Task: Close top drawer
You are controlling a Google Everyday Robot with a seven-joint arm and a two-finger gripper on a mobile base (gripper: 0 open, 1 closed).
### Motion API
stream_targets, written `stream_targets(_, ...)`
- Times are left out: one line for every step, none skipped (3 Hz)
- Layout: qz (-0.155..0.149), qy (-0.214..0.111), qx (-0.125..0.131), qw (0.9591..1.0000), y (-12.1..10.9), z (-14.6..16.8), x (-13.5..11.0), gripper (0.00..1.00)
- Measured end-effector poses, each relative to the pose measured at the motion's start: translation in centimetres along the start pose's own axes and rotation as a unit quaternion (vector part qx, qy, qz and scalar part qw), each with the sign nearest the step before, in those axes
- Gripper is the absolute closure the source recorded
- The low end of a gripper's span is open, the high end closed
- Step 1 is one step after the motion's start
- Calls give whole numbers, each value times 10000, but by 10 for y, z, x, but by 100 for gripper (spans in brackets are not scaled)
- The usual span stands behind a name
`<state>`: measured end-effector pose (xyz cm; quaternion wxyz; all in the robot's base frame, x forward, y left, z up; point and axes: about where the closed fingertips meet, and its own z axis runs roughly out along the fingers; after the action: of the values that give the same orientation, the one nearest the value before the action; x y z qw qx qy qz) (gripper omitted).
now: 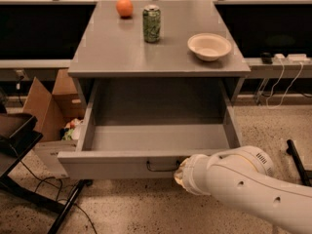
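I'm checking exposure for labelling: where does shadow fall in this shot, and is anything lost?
Camera view: warm light from above; the top drawer has its back wall in shadow under the cabinet top, its floor lit. Camera view: the gripper, at the drawer front beside the handle, is visible at the end of the bright white arm.

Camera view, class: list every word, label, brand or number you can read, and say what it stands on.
Green can: print too blurred to read.
Nothing else bears readable text: not the top drawer, bowl or orange.
The claw sits at the drawer's front, right of its middle.
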<state>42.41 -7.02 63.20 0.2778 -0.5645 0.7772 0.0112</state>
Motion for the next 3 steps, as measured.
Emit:
stream_targets(-17,-1,1,10000,-3,1,-1,100)
stream_targets(-132,-8,7,9999,-23,7,-6,100)
stream_targets(-756,296,-320,9962,-48,41,7,100)
